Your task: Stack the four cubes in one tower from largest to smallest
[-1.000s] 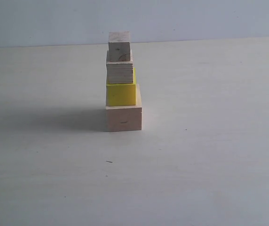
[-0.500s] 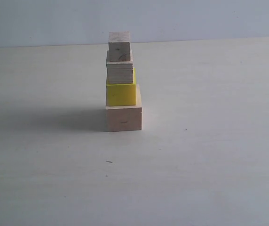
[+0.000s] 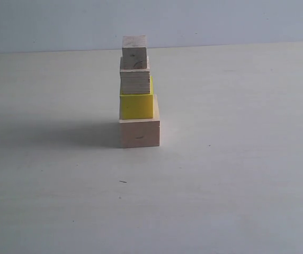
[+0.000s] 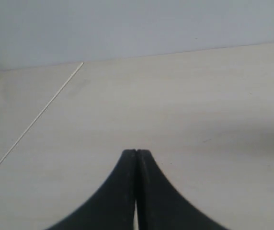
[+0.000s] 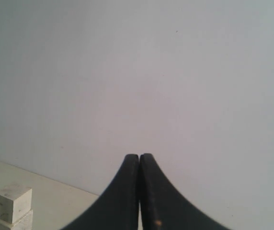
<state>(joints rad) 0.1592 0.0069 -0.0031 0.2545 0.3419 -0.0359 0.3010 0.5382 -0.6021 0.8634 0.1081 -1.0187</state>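
— Found the tower [image 3: 138, 92]?
— Yes. Standing on the bench [image 3: 236, 159], near the middle.
— Stacked how?
— Big pale wood cube [image 3: 140, 133] at the bottom, right on the bench. Yellow cube [image 3: 136, 106] on that, lined up with its left side. Then small wood cube [image 3: 135, 81]. Smallest wood cube [image 3: 135, 52] on the very top.
— And the left pincer [image 4: 136, 153]?
— Squeezed tight. Holding nothing. Hanging over the bench.
— Right pincer [image 5: 139, 157]?
— Squeezed tight too. Holding nothing. High over the bench, well away from the tower, facing the wall [image 5: 175, 72].
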